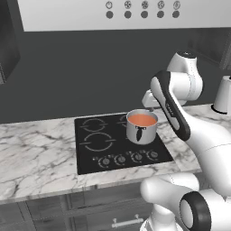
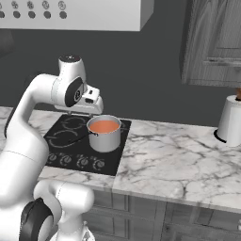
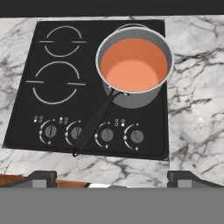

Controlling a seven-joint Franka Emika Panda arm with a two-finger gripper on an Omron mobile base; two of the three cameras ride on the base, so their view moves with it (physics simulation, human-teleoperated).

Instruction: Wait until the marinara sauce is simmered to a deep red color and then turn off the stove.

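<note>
The two-finger dark gripper (image 3: 112, 177) hangs above the front edge of the flat black glass stove (image 3: 26, 118), its jaws fully apart and holding nothing. On the stove's front right burner the shiny steel pot (image 3: 135, 98) holds the smooth marinara sauce (image 3: 133, 64), still pale orange-red, so I judge the waiting is unfinished. The round grey knobs (image 3: 107, 134) look untouched.

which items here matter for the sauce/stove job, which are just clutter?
Job:
- marinara sauce, still orange-red
- steel pot holding it
- stove
- stove knobs
- gripper, open, above the stove front

Lying about:
- hood panel with buttons
- white cylinder on the counter
- marble counter
</note>
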